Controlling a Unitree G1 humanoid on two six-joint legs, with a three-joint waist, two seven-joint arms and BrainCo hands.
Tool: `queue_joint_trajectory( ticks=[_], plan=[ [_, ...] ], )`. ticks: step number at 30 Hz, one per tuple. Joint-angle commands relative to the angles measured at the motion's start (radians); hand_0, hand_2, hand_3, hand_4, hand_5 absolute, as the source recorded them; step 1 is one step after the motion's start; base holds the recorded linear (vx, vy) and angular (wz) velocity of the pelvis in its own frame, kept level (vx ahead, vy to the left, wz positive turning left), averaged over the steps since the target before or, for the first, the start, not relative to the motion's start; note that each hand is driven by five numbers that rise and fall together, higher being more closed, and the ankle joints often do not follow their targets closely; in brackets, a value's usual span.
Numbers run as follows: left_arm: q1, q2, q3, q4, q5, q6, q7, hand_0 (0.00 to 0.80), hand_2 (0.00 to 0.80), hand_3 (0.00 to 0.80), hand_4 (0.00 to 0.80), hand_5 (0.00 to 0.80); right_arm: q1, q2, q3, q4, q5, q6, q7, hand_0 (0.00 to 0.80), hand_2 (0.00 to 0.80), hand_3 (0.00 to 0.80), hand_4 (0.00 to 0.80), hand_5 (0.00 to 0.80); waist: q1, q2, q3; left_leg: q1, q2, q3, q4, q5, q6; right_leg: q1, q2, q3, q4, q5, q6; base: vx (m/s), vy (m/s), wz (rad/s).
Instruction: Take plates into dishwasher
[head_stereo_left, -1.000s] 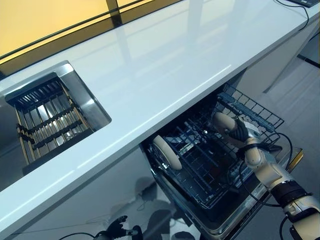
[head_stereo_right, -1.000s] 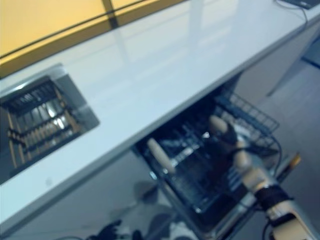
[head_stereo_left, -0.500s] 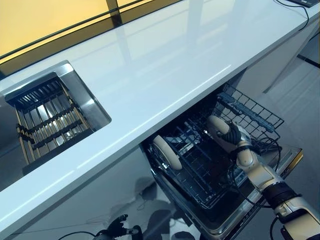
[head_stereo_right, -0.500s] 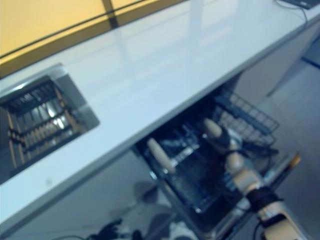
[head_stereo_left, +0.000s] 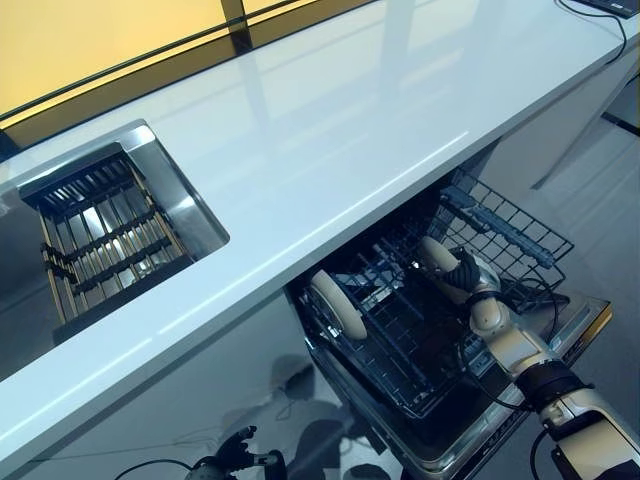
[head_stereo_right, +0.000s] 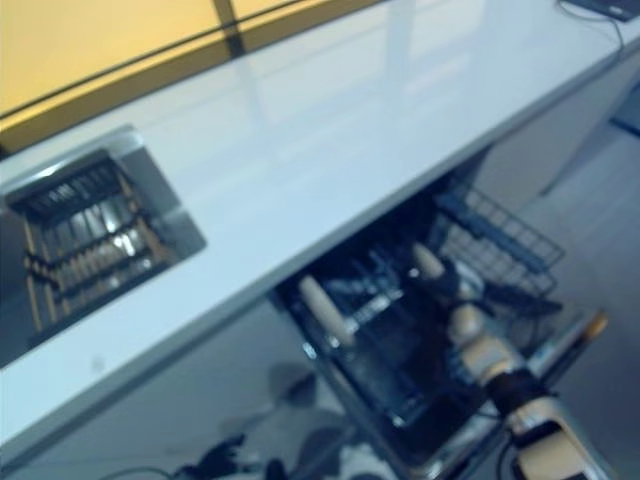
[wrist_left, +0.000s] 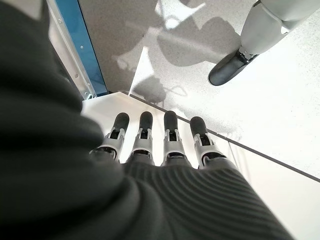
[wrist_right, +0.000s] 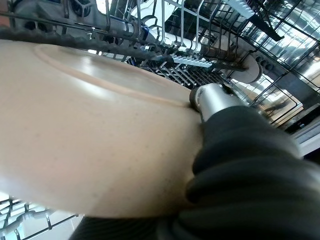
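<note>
Plate goes lower into the rack.
The right hand (head_stereo_left: 466, 272), clamped on the beige plate (head_stereo_left: 437, 257), has sunk toward the dishwasher rack (head_stereo_left: 500, 225); the left hand (wrist_left: 160, 145) hangs slack, empty.

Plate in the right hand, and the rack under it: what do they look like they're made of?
Plate: probably glazed stoneware, beige, faintly speckled, soft sheen, held by the right hand. Rack: thin dark wire grid, likely coated metal.
</note>
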Motion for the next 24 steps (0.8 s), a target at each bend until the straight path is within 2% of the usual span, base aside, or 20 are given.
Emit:
queue_joint_trajectory(
  ticks=[1,11,24],
  plan=[
    [-0.060,0.001,-0.061,0.002,-0.018,-0.004,-0.001,0.000,0.000,0.000,0.000,0.000,-0.118,0.011,0.060,0.045,0.015,-0.020,0.009,0.800,0.800,0.800,0.800,0.800,0.025,-0.008,0.023,-0.056,-0.070,-0.012,-0.008,0.003,0.068,-0.099,-0.007,0.010,0.146,-0.055,-0.024,0.000,0.000,0.00],
    [-0.064,0.013,-0.064,-0.019,-0.028,-0.007,-0.005,0.000,0.000,0.000,0.000,0.000,-0.139,-0.002,0.087,0.104,0.020,0.026,0.041,0.800,0.800,0.800,0.800,0.800,0.035,-0.001,0.039,-0.068,-0.076,-0.019,-0.008,0.005,0.072,-0.116,-0.012,0.012,0.161,-0.057,-0.023,0.000,0.000,0.00],
    [-0.059,0.027,-0.070,-0.037,-0.044,-0.013,-0.007,0.000,0.000,0.000,0.000,0.000,-0.170,-0.033,0.089,0.209,-0.021,0.026,0.073,0.800,0.800,0.800,0.800,0.800,0.049,0.012,0.058,-0.079,-0.084,-0.026,-0.008,0.009,0.078,-0.130,-0.023,0.006,0.180,-0.058,-0.019,-0.001,0.004,0.02]
  ],
)
